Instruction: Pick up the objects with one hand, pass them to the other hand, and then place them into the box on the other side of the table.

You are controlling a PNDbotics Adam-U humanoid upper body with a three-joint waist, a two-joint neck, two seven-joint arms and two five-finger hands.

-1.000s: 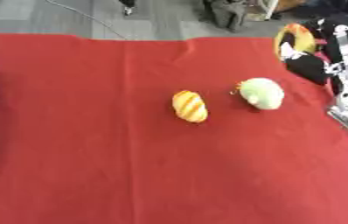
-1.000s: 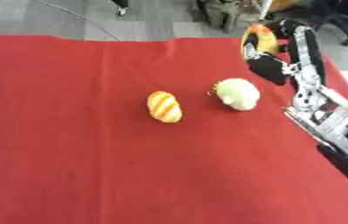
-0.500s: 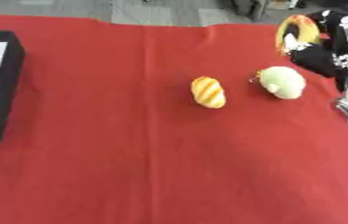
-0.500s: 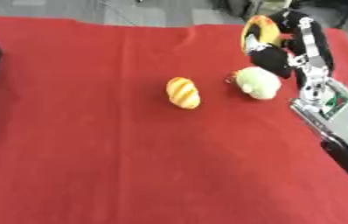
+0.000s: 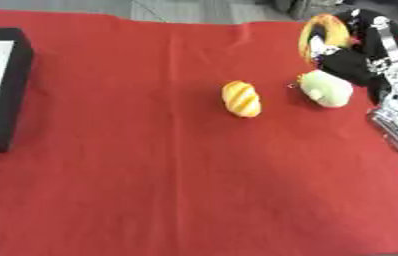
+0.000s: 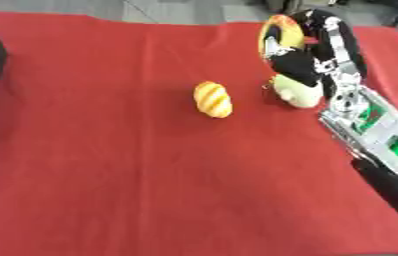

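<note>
My right hand (image 6: 312, 52) is raised at the upper right, fingers curled round a yellow-orange toy (image 6: 274, 31) held above the red cloth. Just below it a pale green plush (image 5: 328, 89) lies on the cloth. A striped orange bread-shaped toy (image 5: 241, 98) lies near the middle. The black box (image 5: 1, 85) with a white inside stands at the left edge. My left hand shows only its fingertips, at the left edge of the left eye view.
The red cloth (image 5: 150, 175) covers the whole table. My right forearm (image 6: 373, 135) with its silver and green parts stretches down the right side. Grey floor runs beyond the far edge.
The camera has swung left, so more of the box came into view. My right hand with the yellow-orange toy has moved left, closer over the green plush.
</note>
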